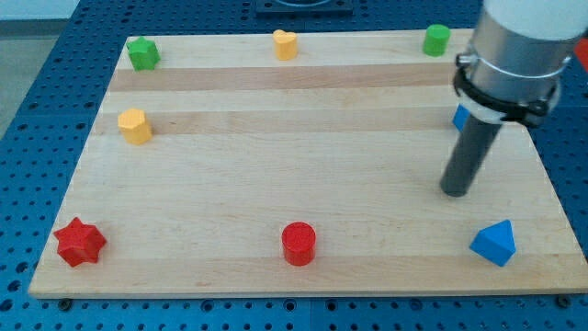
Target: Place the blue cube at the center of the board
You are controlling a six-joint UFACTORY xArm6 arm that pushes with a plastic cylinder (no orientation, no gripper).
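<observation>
The blue cube (458, 118) is mostly hidden behind the arm at the view's right edge of the wooden board (294, 156); only a small blue sliver shows. My tip (455, 192) rests on the board just below the cube, toward the view's bottom. The rod is dark and upright.
A blue triangular block (494, 243) lies at the bottom right. A red cylinder (299, 244) and a red star (80, 242) sit along the bottom. A yellow block (135, 126) is at the left. A green block (142, 53), a yellow heart (286, 44) and a green cylinder (436, 39) line the top.
</observation>
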